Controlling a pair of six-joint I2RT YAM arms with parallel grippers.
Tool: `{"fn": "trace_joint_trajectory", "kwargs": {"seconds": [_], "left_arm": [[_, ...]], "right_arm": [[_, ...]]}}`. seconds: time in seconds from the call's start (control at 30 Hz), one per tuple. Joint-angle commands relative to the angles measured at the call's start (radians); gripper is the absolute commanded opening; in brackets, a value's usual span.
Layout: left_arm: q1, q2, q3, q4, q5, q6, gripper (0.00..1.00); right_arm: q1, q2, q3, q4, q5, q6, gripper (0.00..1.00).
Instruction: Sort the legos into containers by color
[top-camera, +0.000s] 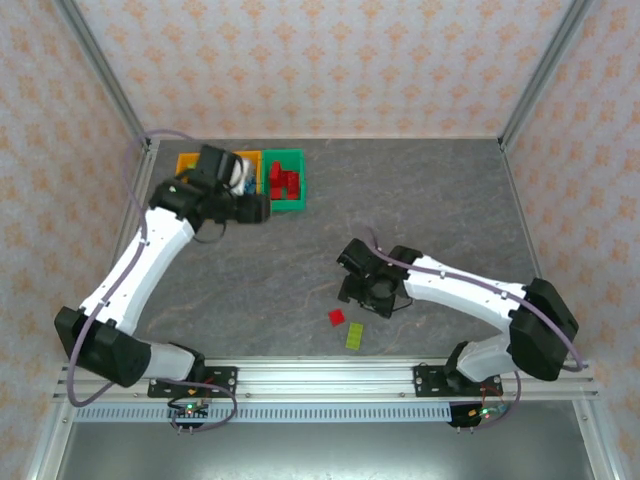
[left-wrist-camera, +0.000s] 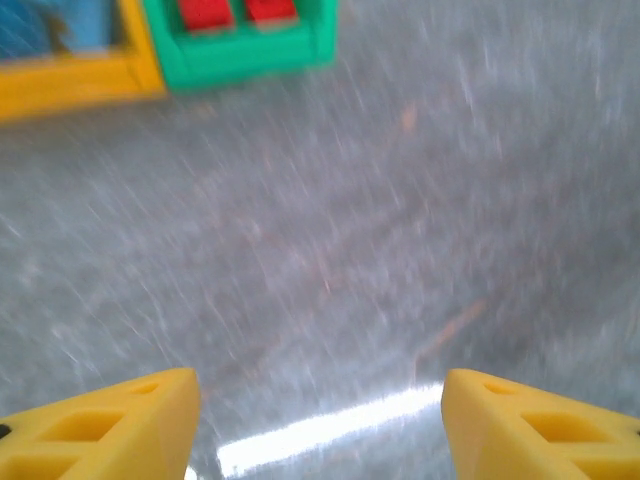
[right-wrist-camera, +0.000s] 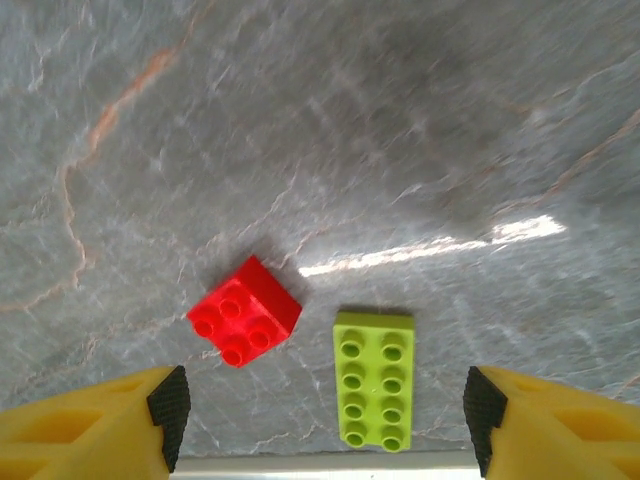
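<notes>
Right gripper (right-wrist-camera: 325, 412) wide, empty, above lime green eight-stud brick (right-wrist-camera: 373, 392), long axis parallel to fingers (right-wrist-camera: 90, 430), red four-stud brick (right-wrist-camera: 245, 311) skewed beside, left gripper (left-wrist-camera: 320, 400) parted, empty.

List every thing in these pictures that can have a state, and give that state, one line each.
Left claw: open, empty.
Right claw: open, empty.
Red brick: loose on table, studs up.
Lime brick: loose on table, studs up.
Green bin: holds red bricks.
Yellow bin: holds something blue, blurred.
</notes>
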Motion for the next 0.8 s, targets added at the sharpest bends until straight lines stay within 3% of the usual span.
{"fn": "trace_joint_trajectory", "kwargs": {"seconds": [0.0, 0.2, 0.5, 0.6, 0.77], "left_arm": [[-0.049, -0.055, -0.096, -0.005, -0.016, -0.005, 0.66], [-0.052, -0.113, -0.134, -0.022, -0.099, -0.021, 0.68], [-0.052, -0.08, -0.102, -0.011, -0.114, -0.038, 0.69], [-0.053, -0.074, -0.102, -0.009, -0.109, -0.04, 0.69], [-0.052, -0.08, -0.107, -0.015, -0.12, -0.039, 0.69]], "right_arm": [[0.037, 0.054, 0.037, 0.065, -0.013, -0.077, 0.75], [0.117, 0.186, 0.149, -0.048, 0.214, -0.276, 0.77], [0.134, 0.297, 0.086, 0.117, 0.103, -0.325, 0.64], [0.136, 0.324, 0.089, 0.137, 0.096, -0.323, 0.54], [0.135, 0.319, 0.113, 0.115, 0.118, -0.315, 0.25]]}}
